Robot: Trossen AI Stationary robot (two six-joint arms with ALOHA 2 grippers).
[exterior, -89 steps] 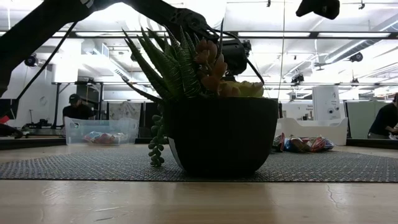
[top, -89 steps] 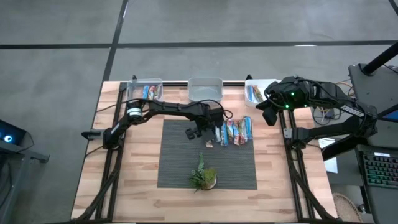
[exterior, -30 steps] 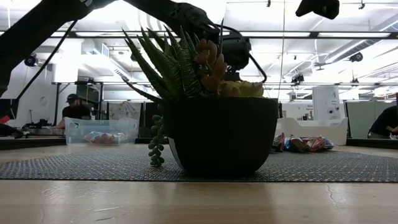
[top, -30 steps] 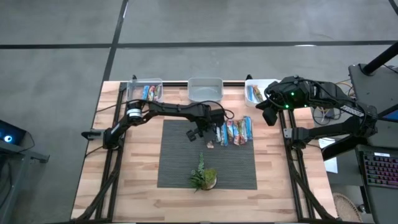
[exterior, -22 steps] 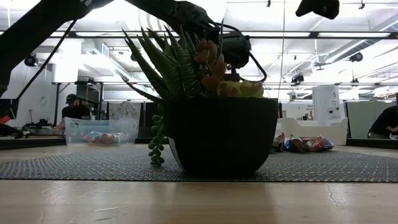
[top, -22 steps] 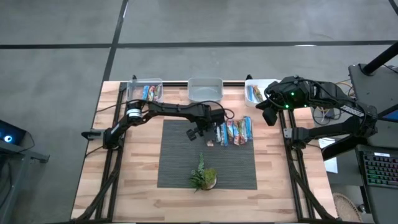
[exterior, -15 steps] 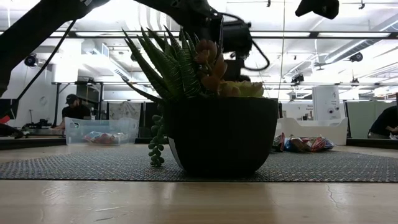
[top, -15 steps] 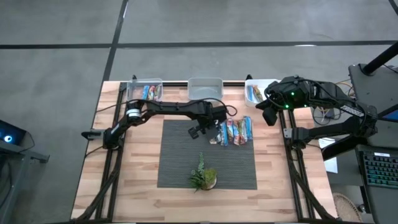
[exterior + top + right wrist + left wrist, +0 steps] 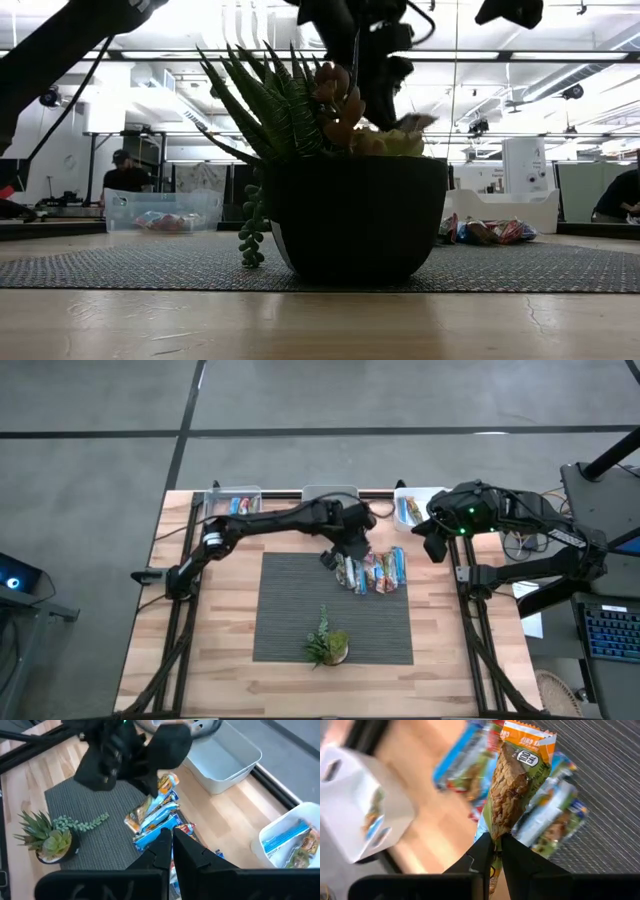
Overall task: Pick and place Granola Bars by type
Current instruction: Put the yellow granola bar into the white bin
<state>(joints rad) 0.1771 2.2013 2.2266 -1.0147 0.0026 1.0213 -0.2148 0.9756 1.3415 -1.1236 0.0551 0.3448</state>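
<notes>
My left gripper [image 9: 495, 845] is pinched tight on the end of one granola bar [image 9: 517, 782], an orange-topped wrapper with a brown nutty picture down its face, and the bar sticks straight out ahead of my fingertips. From above, that gripper [image 9: 338, 556] hangs over the far edge of the grey mat [image 9: 290, 630], with my left arm [image 9: 270, 520] stretched across the table from its base on the left. Just beyond and beneath the held bar lies the row of remaining bars [image 9: 378, 572], blue, pink and white wrappers lying side by side on the mat, right next to my gripper on its right side. Farther off, past the gripper along the table's back edge, sit three bins: the left bin [image 9: 232, 503] with a few bars in it, the middle bin [image 9: 232, 757], which looks bare inside, and the right bin [image 9: 410, 508] holding a blue-wrapped bar beside brown-and-green-wrapped ones. My right gripper [image 9: 171, 837] has its two fingers pressed together on nothing; it waits raised near the right bin, well apart from the left one, looking down on the row of bars. The little potted plant [image 9: 327, 643] stands on the mat's near side, toward me from the left gripper and clear of it. At table level the plant pot fills the middle of what I see, my left gripper [image 9: 375, 60] above it.
</notes>
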